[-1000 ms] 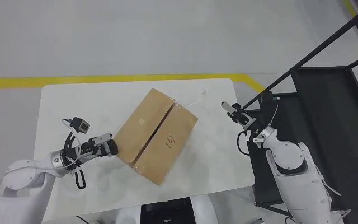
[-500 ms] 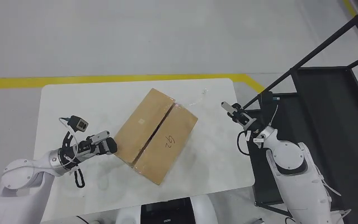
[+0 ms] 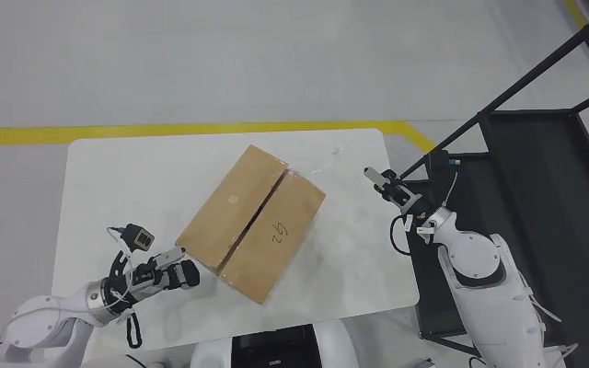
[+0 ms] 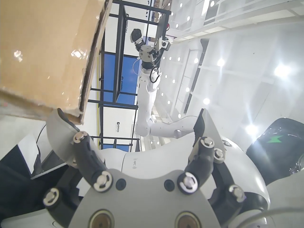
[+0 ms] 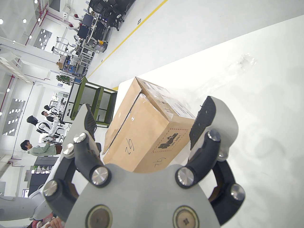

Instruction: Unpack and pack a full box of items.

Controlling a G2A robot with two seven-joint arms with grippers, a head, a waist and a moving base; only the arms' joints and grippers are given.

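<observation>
A closed brown cardboard box [image 3: 253, 221] [image 4: 47, 36] [image 5: 144, 129] sits on the middle of the white surface [image 3: 120, 175] [image 5: 261, 84], turned at an angle so that one corner points to the near edge and another to the far edge. Its two top flaps meet along a taped centre seam, and there is a handwritten mark on the flap nearer the right edge (the same mark appears again on one side wall in the right wrist view).

The left gripper [image 3: 184, 273] [image 4: 130, 117] is low by the near edge, left of its middle, just beside the box's near-left side. Its jaws are released and spread wide with nothing between them. One fingertip [image 4: 59, 116] lies right at the box's left corner, though contact cannot be judged.

The right gripper [image 3: 375, 177] [image 5: 146, 106] is over the right edge of the surface, apart from the box and pointed toward it. Its jaws are also released and hold nothing.

A crumpled strip of clear film [image 3: 324, 164] [image 5: 244, 61] lies near the far right corner, just beyond the box. A black metal cart [image 3: 534, 166] stands off the right edge.
</observation>
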